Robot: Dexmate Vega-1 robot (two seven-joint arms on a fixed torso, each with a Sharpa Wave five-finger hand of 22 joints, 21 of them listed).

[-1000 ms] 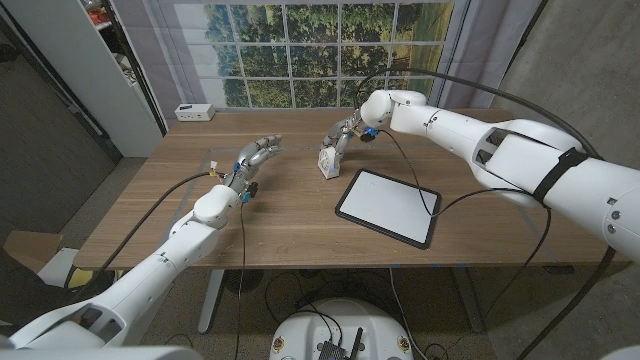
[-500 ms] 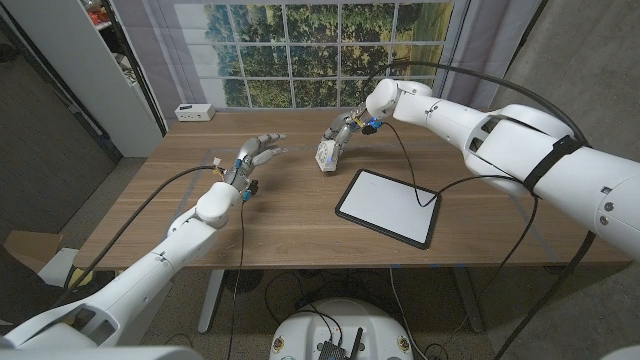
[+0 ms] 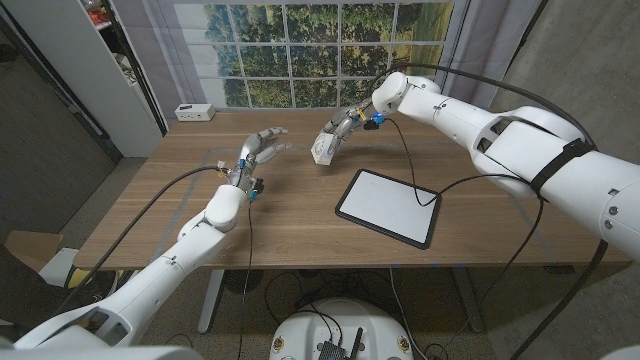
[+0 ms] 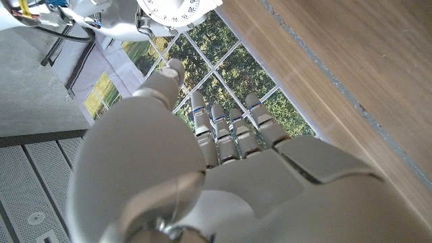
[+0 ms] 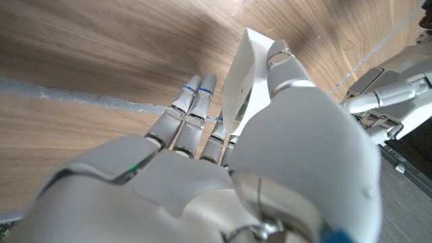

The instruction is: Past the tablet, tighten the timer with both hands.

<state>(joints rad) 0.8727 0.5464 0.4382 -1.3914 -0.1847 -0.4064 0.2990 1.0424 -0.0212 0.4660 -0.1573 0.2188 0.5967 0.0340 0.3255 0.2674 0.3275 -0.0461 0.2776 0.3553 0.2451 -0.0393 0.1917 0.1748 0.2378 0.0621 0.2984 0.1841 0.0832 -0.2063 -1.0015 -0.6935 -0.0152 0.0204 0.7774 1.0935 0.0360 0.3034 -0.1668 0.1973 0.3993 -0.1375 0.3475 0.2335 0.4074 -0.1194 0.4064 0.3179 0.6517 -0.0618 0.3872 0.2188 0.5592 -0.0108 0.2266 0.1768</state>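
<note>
- The timer (image 3: 323,148) is off the worktop (image 3: 290,215), up in the right hand (image 3: 338,133), on the far side of the tablet (image 3: 388,206) from the robot and a little toward its left.
- The right hand has it pinched, thumb on one face and fingers (image 5: 192,108) behind the other; in the right wrist view the white body (image 5: 239,74) stands edge-on between them.
- In the left wrist view the dial face (image 4: 172,8) shows, with its ring of marks turned toward the left hand (image 3: 258,152).
- The left hand holds nothing. Its fingers (image 4: 229,125) are spread and stretched out, raised above the wood, pointing toward the timer.
- The relation that matters: the timer lies across from the left hand, on the tablet's side of it, with a clear gap of bare worktop below the space between them. The two hands are near but not touching.
- My read is that the left hand is the one that has to close the gap and take the dial while the right keeps the body steady.
- The timer looks tilted in the grip, its lower end nearer the wood; I cannot tell the exact lean.
- A small white box (image 3: 193,111) sits at the far edge of the worktop, well away from the tablet.
</note>
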